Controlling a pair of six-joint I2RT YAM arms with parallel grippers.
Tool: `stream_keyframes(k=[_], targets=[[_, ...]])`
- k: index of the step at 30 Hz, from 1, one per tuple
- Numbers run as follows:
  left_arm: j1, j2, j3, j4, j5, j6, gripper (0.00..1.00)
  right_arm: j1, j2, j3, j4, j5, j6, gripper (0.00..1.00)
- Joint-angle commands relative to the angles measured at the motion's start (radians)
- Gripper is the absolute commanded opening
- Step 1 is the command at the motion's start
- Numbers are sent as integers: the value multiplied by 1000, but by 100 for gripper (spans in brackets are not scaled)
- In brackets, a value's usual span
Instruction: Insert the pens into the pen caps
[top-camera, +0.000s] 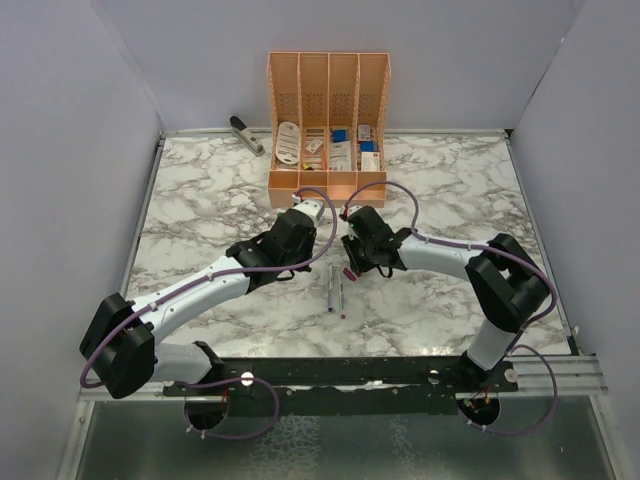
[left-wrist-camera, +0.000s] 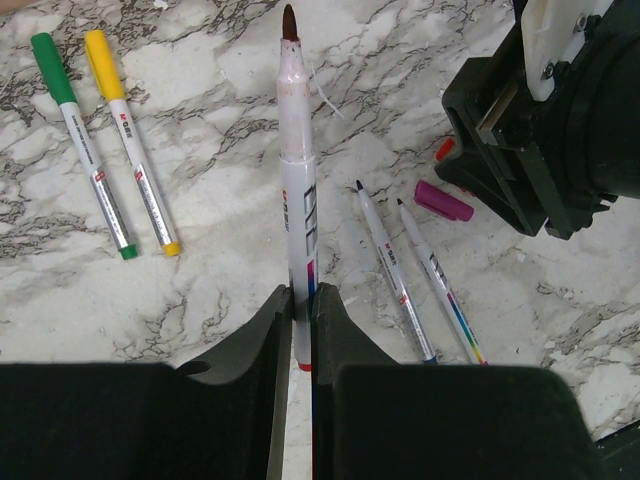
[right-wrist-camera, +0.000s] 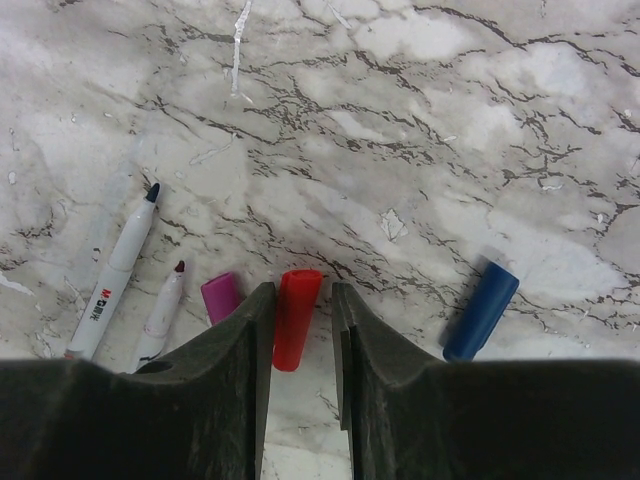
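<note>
**Left gripper (left-wrist-camera: 301, 298) clamped on 1 white-grey marker pen (left-wrist-camera: 297, 170); right gripper (right-wrist-camera: 300, 292) straddling 1 stubby red plastic cap (right-wrist-camera: 295, 330).**

The held pen's dark red tip points away from the left jaws. The right jaws stand apart, 1 on each side of the red cap, which lies on the white marble table (right-wrist-camera: 400, 120). 1 purple cap (right-wrist-camera: 221, 297) lies just left of it and 1 blue cap (right-wrist-camera: 481, 310) lies farther right. 2 uncapped pens (right-wrist-camera: 118, 275) lie beyond the purple cap.

Bright, even, diffuse light falls from above on the marble desk (top-camera: 190, 210), and shadows are soft and short. In both wrist views the dark jaws along the bottom edge are underlit and blurred, while the desk beyond is sharp, with a pale sheen on its lightest patches.
</note>
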Motion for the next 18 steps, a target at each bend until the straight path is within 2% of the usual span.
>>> stream_keyframes(k=[1,4,5,8,9,18], targets=[[7,-14,-14,22,-3,10,0,20,51,-33,-148,22,18,29],[7,-12,-14,21,-1,10,0,26,54,-39,-157,21,25,27],[7,-11,-15,23,0,10,0,27,57,-40,-159,21,26,24],[8,-5,-13,25,1,10,0,28,69,-34,-170,16,33,4],[8,-4,-11,25,3,10,0,28,72,-31,-173,16,35,1],[9,-10,-28,72,32,30,0,28,72,61,-186,90,44,1]])
